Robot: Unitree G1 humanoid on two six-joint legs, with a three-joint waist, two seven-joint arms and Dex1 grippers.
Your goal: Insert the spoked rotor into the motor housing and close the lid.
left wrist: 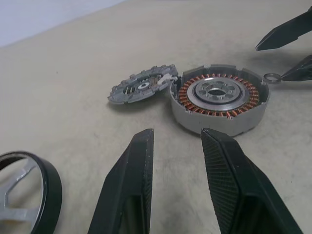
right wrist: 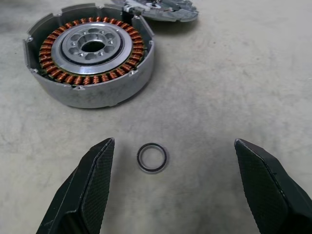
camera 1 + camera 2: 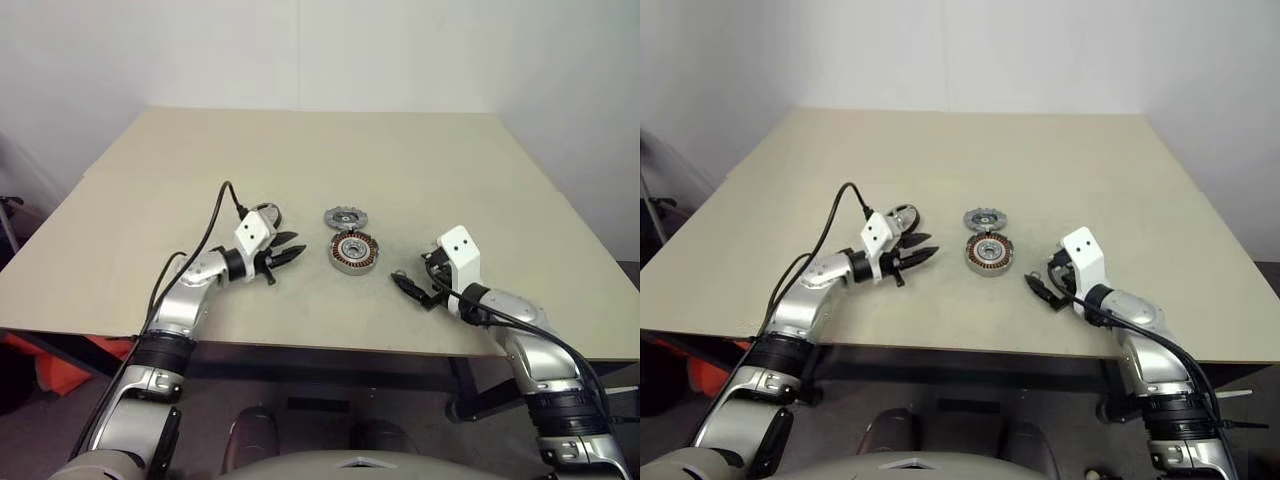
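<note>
Copper windings point(image 2: 53, 73) are showing in the motor housing point(image 3: 353, 252); I'm hovering both empty, spread grippers point(image 3: 285, 256) point(image 3: 415, 290), needing the spoked rotor point(image 1: 22, 190) next.

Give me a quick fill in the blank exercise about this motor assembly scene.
Inside the motor housing sits a ring of ___ windings. The right gripper is ___, with a small ring lying between its fingers. The spoked rotor lies on the ___, not in the housing.
Missing words: copper; open; table.
</note>
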